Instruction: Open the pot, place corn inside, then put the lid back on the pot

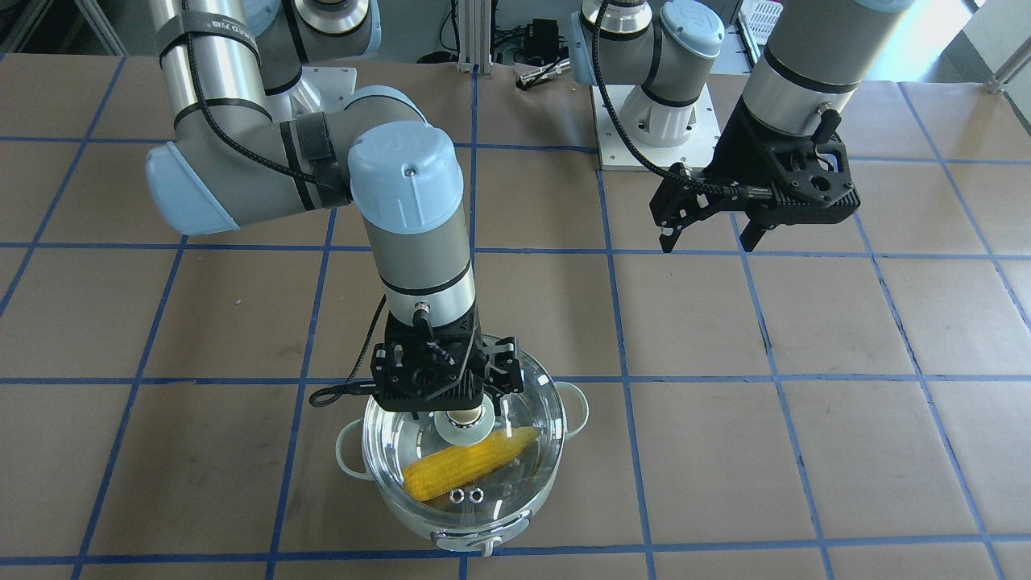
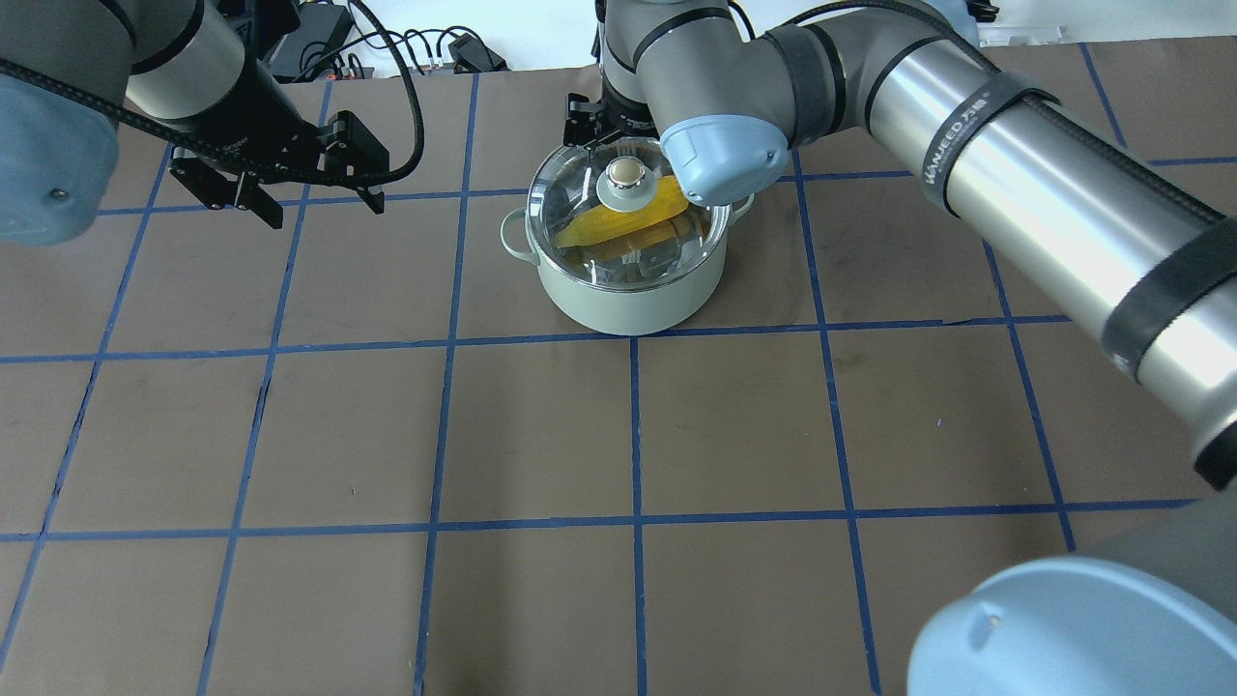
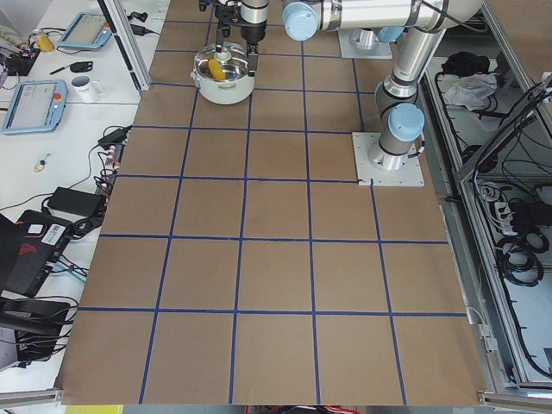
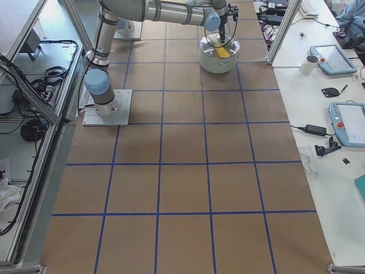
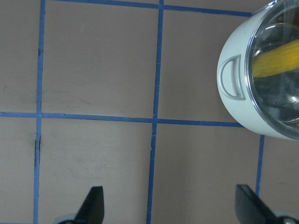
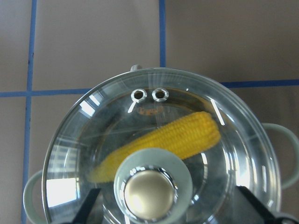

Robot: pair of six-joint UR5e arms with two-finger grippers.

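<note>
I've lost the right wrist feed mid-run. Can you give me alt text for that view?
Straight-down view of the clear glass lid covering the pot, with the yellow corn lying inside under the glass. The right gripper is open, one finger on each side of the beige knob. Two vent holes show near the lid's upper edge.

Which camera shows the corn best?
Right wrist-mounted: the corn lies large under the lid, knob covering part of its lower edge. Front-facing shows it smaller; overhead, partly behind the right arm; left wrist, a sliver; sides, tiny.
</note>
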